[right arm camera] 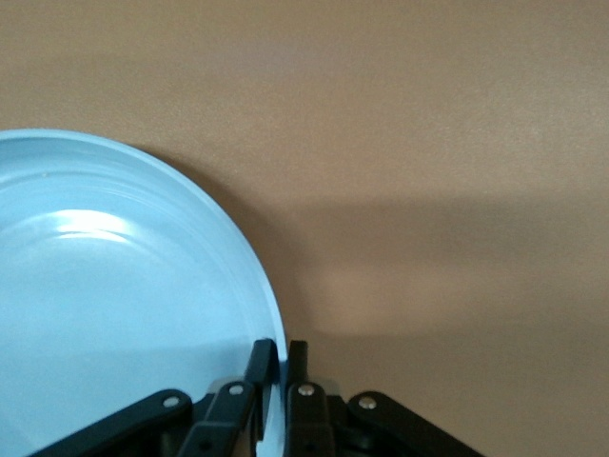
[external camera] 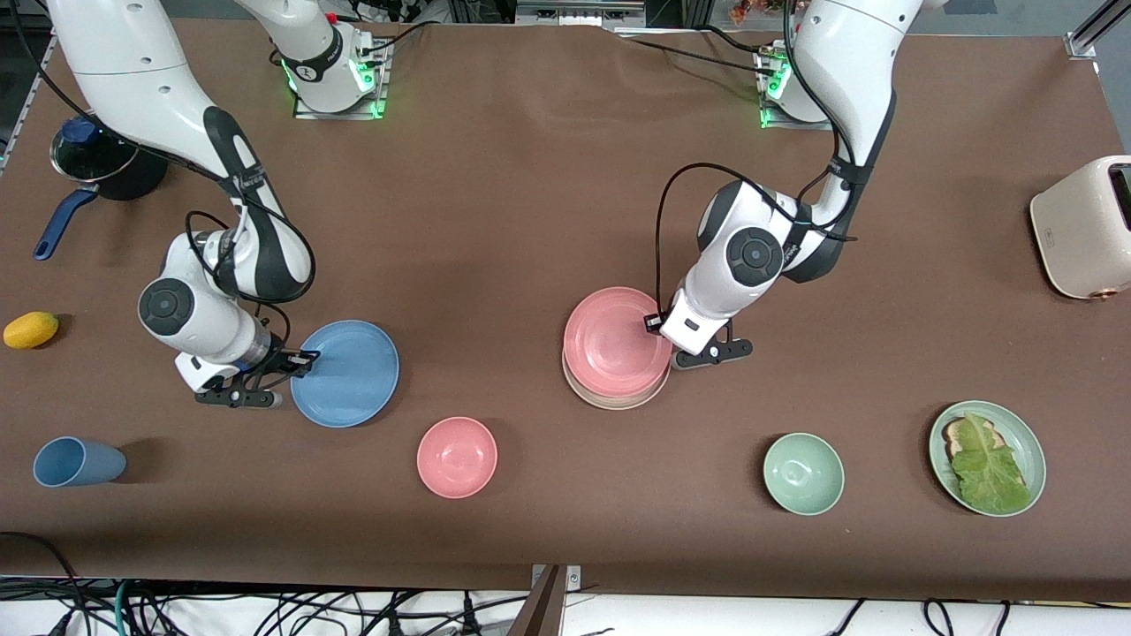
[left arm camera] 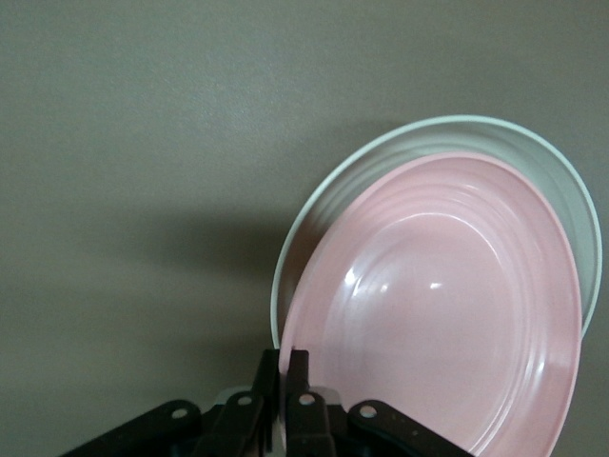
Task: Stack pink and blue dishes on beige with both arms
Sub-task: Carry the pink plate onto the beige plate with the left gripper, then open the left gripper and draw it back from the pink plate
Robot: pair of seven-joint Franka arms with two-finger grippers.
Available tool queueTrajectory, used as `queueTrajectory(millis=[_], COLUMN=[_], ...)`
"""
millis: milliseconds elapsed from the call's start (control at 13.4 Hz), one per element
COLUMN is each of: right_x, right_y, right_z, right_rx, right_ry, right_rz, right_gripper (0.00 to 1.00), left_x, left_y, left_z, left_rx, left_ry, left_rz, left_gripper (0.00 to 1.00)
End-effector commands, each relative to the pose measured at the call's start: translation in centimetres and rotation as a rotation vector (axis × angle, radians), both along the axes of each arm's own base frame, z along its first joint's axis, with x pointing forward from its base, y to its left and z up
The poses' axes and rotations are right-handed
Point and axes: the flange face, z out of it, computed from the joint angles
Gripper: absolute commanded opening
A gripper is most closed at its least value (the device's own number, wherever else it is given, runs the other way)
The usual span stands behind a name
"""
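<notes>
The pink plate [external camera: 614, 340] lies over the beige plate [external camera: 618, 399] mid-table, a little askew, so the beige rim shows at the edge nearer the front camera. My left gripper [external camera: 673, 357] is shut on the pink rim toward the left arm's end. In the left wrist view the gripper [left arm camera: 285, 367] pinches the pink plate [left arm camera: 438, 314], with the pale beige plate [left arm camera: 561, 181] under it. The blue plate [external camera: 346, 373] lies on the table toward the right arm's end. My right gripper [external camera: 305, 360] is shut on its rim. The right wrist view shows that gripper [right arm camera: 283, 357] clamping the blue plate [right arm camera: 114, 305].
A pink bowl [external camera: 457, 457], a blue cup [external camera: 78, 462] on its side, a green bowl [external camera: 803, 473] and a green plate [external camera: 1036, 446] with toast and lettuce lie nearer the front camera. A cream toaster [external camera: 1082, 228], a dark pot [external camera: 97, 163] and a yellow fruit [external camera: 31, 329] sit at the table's ends.
</notes>
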Motion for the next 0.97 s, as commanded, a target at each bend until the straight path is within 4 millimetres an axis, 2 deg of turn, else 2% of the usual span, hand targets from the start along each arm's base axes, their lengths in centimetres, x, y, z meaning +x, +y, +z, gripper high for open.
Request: queueTrajectory(millis=[0, 74, 223, 372, 595, 744, 893], right_x=[0.1, 0.2, 1.0, 2.2, 3.8, 4.2, 4.6], right_y=[0.2, 0.2, 0.3, 0.3, 0.7, 2.4, 4.7], right_z=[-0.2, 0.0, 1.5, 4.1, 8.2, 10.0, 11.6], right_rx=[0.005, 0.004, 0.003, 0.001, 0.0, 0.002, 0.005], right_ry=[0.0, 0.012, 0.017, 0.059, 0.106, 0.115, 0.12], right_rz=[0.008, 0.009, 0.015, 0.02, 0.025, 0.043, 0.064], right_gripper=[0.0, 0.0, 0.0, 0.0, 0.0, 0.0, 0.0], left_x=[1.4, 2.1, 2.3, 2.5, 3.9, 5.0, 6.7], left_y=[-0.3, -0.7, -0.7, -0.5, 1.8, 3.1, 6.1], left_z=[0.5, 0.7, 0.8, 1.0, 2.5, 4.8, 7.6], left_rx=[0.016, 0.011, 0.009, 0.008, 0.026, 0.05, 0.088], left_ry=[-0.035, -0.046, -0.046, -0.049, -0.062, -0.027, 0.005], left_rz=[-0.005, -0.003, -0.001, 0.003, 0.028, -0.06, -0.164], left_gripper=[0.46, 0.52, 0.59, 0.71, 0.98, 0.99, 0.99])
